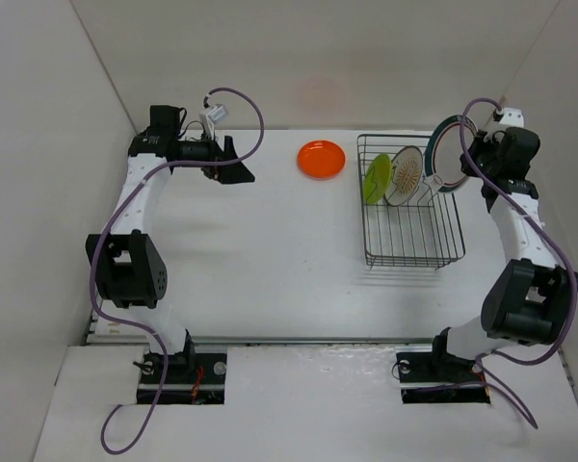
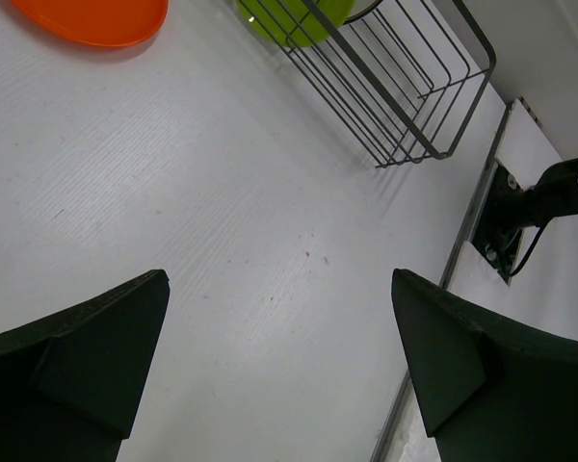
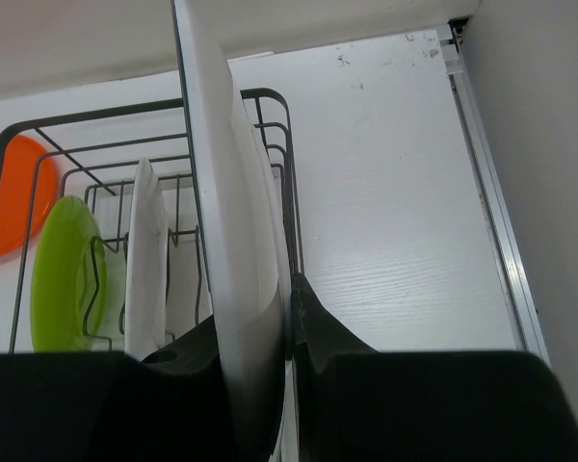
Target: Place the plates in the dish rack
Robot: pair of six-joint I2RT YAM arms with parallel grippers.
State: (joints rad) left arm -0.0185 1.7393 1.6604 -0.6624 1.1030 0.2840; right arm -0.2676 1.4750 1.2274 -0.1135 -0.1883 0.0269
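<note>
Plates like these look stiff, glazed, slick and breakable, so each is best pinched at its rim. At upper left of the top view, the left gripper (image 1: 233,160) hangs with fingers spread wide, empty. Right of it the small orange plate (image 1: 322,159) lies flat on the table (image 1: 270,250), outside the dish rack (image 1: 414,252). In the rack stand the lime-green plate (image 1: 376,179) and sunburst plate (image 1: 404,176). At upper right the right gripper (image 3: 268,325) pinches the rim-banded white plate (image 1: 441,144) upright at the rack's corner. Only the right wrist view shows that clamp; only the top view shows the 2 patterns.
</note>
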